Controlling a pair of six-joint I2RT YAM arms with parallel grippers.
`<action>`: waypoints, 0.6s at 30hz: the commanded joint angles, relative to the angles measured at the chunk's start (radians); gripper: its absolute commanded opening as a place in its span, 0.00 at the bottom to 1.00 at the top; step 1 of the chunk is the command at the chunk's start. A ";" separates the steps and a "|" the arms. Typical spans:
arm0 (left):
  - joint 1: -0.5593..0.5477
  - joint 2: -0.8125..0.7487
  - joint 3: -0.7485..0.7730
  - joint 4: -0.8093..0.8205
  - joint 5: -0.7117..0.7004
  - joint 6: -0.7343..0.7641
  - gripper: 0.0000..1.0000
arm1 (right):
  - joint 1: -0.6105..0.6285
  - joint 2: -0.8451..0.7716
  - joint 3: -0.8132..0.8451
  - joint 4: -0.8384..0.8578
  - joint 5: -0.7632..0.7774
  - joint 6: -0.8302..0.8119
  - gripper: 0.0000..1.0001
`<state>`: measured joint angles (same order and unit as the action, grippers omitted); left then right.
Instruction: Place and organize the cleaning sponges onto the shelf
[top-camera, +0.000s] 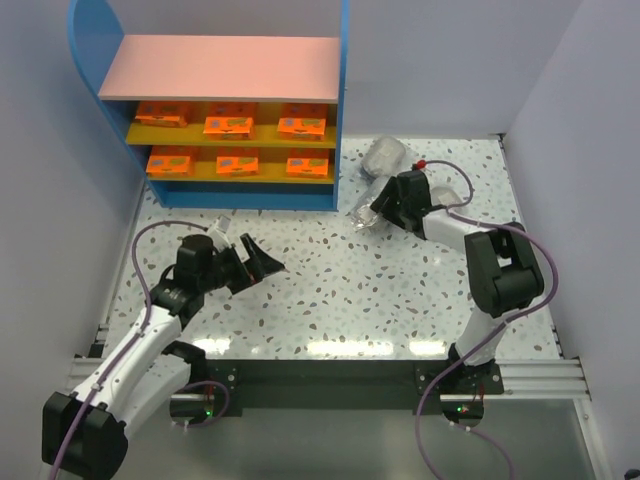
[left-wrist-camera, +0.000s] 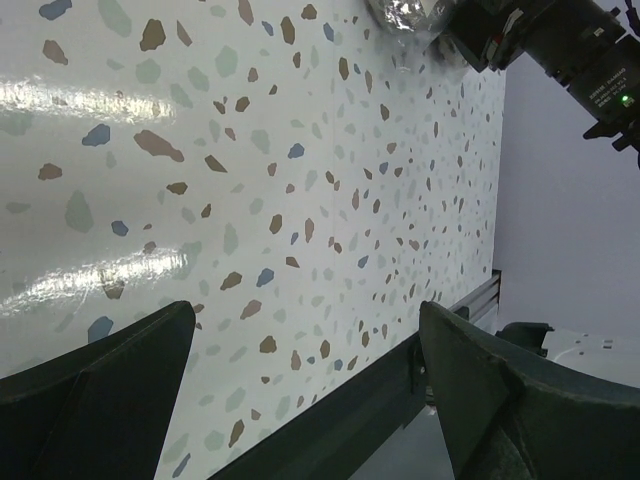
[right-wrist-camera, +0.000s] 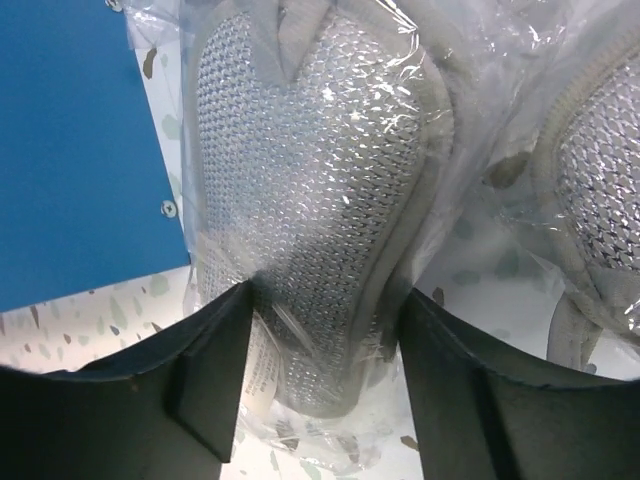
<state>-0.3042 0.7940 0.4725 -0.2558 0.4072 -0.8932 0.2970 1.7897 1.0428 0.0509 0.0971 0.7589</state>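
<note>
L gripper (top-camera: 268, 266): lower-left centre of the top view, over bare table (top-camera: 330, 290); on my left wrist cam (left-wrist-camera: 305, 320) the fingers are spread wide w/ nothing between them, only speckled surface below
R gripper (top-camera: 372, 215): right of centre in the top view, just off the shelf's lower right corner, pointing left
R fingers: on the right wrist cam (right-wrist-camera: 325, 295) I see one finger on each side of a grey bundle (right-wrist-camera: 310, 180), pads (right-wrist-camera: 215, 370) right at the crinkly plastic; I can't tell if they're squeezing or only flanking it
Grey bundle: lies flat on the table, mesh face up, in its clear bag, beside the shelf's blue side; in the top view only the bag end shows (top-camera: 358, 215)
2nd grey bundle (top-camera: 385, 155): up near the back wall, just right of the shelf; on the right wrist cam a third one is at the right edge (right-wrist-camera: 600, 170), bags touching
Shelf (top-camera: 85, 50): upper left of the top view, pink board on top, 2 yellow levels
Orange packs (top-camera: 228, 125): more than six, three in front per level, side by side, labels up
</note>
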 joint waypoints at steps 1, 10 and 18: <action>-0.004 0.025 0.006 0.039 0.001 0.031 0.99 | -0.015 -0.062 -0.085 0.070 -0.036 0.057 0.59; -0.051 0.105 -0.035 0.170 -0.002 -0.024 0.99 | 0.033 -0.361 -0.362 0.080 -0.172 0.198 0.50; -0.164 0.129 -0.089 0.275 -0.128 -0.165 1.00 | 0.286 -0.460 -0.467 0.067 -0.100 0.468 0.55</action>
<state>-0.4515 0.9245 0.4103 -0.0910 0.3473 -0.9821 0.5205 1.3354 0.6067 0.1036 -0.0364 1.0649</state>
